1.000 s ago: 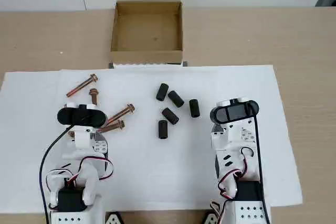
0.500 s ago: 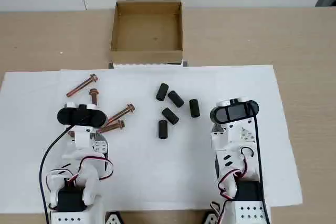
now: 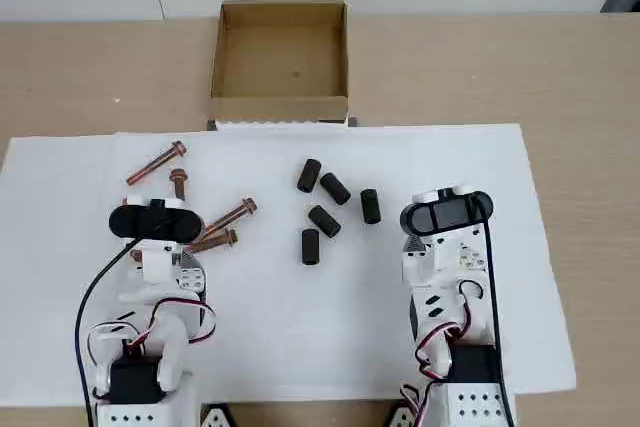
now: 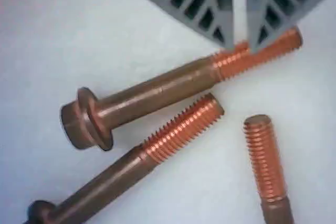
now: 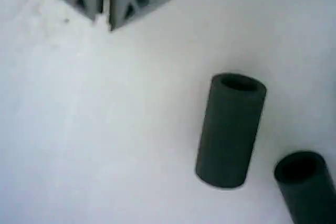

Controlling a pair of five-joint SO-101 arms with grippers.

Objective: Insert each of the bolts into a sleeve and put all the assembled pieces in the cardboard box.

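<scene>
Left gripper: My left gripper (image 4: 239,43) had its grey fingers drawn together, only a thin slit between them, holding nothing. The tips sat over the threaded end of a copper-coloured bolt (image 4: 178,85).
Right gripper: My right gripper (image 5: 105,22) was likewise closed and empty, above bare white sheet (image 3: 300,337), with a black sleeve (image 5: 231,129) near it.
Bolts: Five showed from above, scattered on the sheet toward the table's (image 3: 580,87) left edge, two of them just beside my left arm.
Sleeves: Five lay clustered near the middle of the sheet, apart from the bolts.
Cardboard box: The cardboard box (image 3: 280,107) stood open at the sheet's far edge, with nothing in it.
How the bolt should handle: I judged it stiff, dense metal, smooth on the shank and ready to roll. Pinching across the plain shank near the head would leave the thread free.
How the sleeve should handle: It looked light and perhaps slightly yielding. I would grip its mid-body, keeping the bore open.
</scene>
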